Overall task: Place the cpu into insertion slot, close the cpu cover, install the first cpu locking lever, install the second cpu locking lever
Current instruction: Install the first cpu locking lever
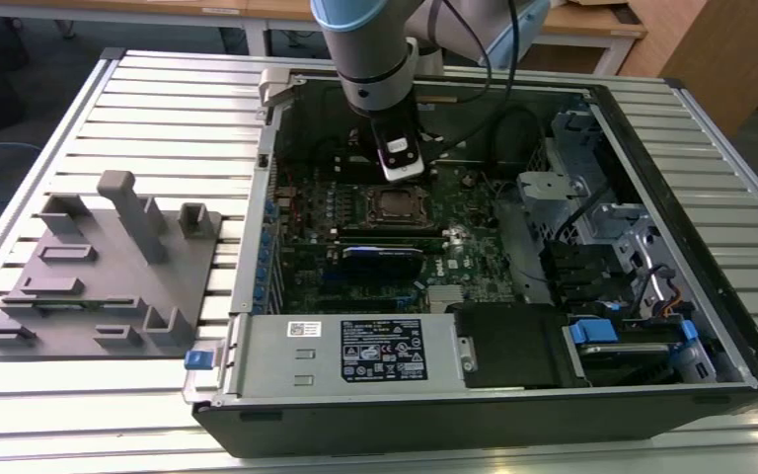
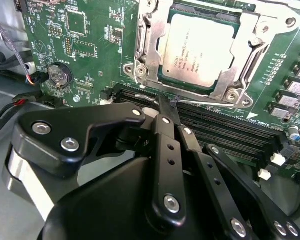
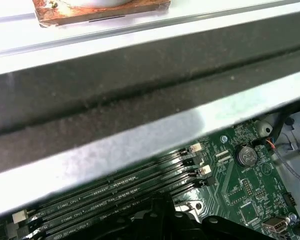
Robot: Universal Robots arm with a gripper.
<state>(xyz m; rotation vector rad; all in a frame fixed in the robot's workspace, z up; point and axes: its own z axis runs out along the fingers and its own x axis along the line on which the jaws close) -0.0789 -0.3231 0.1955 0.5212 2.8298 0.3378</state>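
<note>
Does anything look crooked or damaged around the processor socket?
Nothing stands out. The cpu lies flat and square in the insertion slot, the cpu cover is down over its edges, with the end effector close beside it.

A ribbed metal table (image 1: 155, 89) stands on dark floor (image 1: 37, 44). Wooden desks (image 1: 596, 25) run beyond the table, with a wooden panel (image 1: 721, 49) beside it.

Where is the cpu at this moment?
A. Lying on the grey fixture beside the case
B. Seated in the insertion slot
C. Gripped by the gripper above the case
B: in the second wrist view the cpu lies flat in the insertion slot, with the cpu cover framing it.
</note>
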